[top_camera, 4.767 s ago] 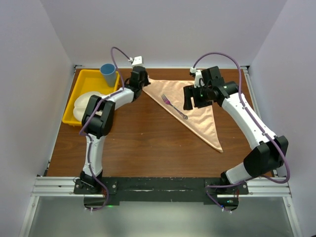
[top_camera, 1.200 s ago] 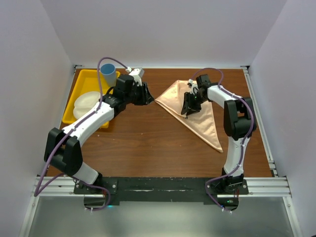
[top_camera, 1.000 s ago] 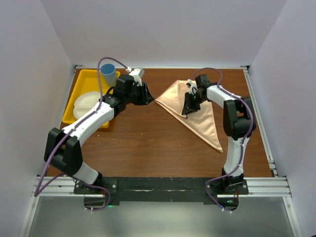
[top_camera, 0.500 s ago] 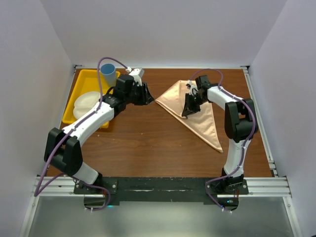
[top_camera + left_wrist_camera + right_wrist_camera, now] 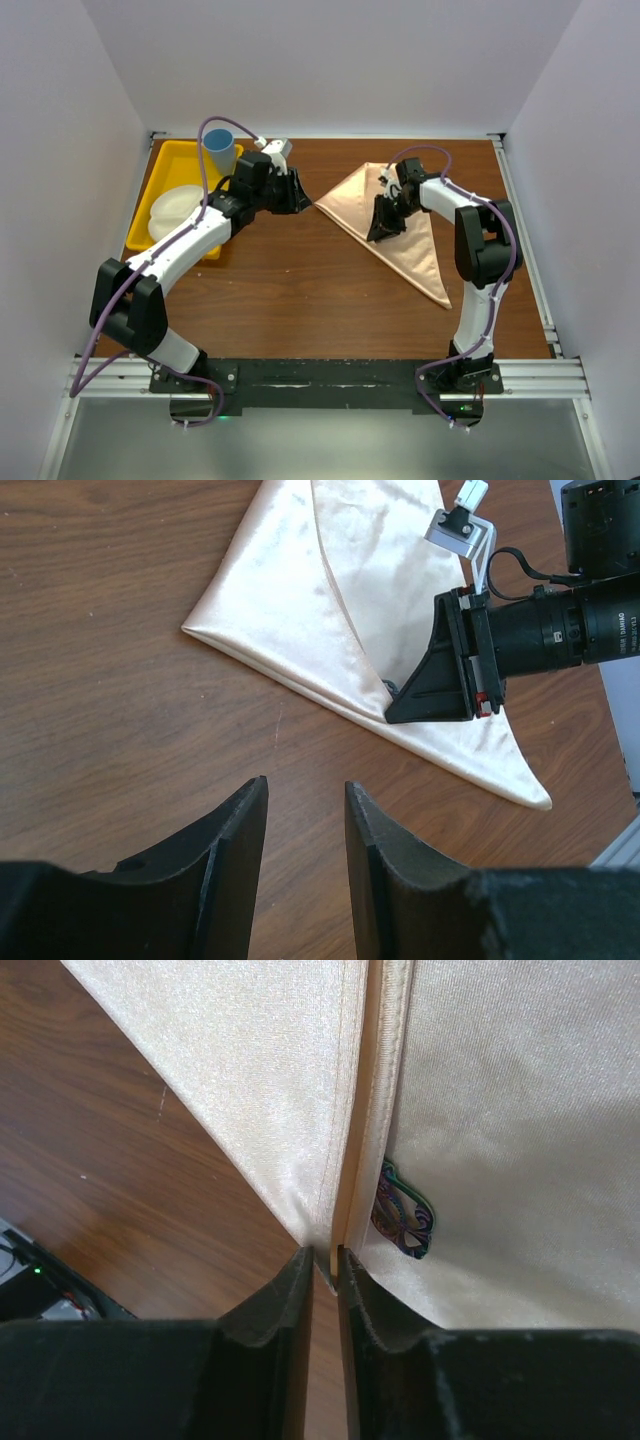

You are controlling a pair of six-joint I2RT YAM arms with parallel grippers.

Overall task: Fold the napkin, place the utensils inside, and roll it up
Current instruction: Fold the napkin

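Observation:
The peach napkin [image 5: 415, 245] lies folded on the right of the table, with one flap turned over its middle. My right gripper [image 5: 383, 228] is down on it and shut on the flap's folded edge [image 5: 325, 1255]. The fork is almost hidden under the flap. Only a small iridescent end of the fork [image 5: 404, 1222] peeks out beside the fold. My left gripper [image 5: 298, 195] is open and empty, hovering over bare wood just left of the napkin's left corner. In the left wrist view its open jaws [image 5: 304, 783] point at the napkin [image 5: 300, 590] and the right gripper [image 5: 440, 675].
A yellow tray [image 5: 170, 165] stands at the back left with a blue cup [image 5: 219, 148] and a white plate [image 5: 172, 212] in it. The table's back edge runs close behind the napkin.
Since 4.8 s ago the napkin's left part has been folded over the fork, which lay bare on it. In the last second the right gripper shifted slightly on the fold; the left arm stayed still.

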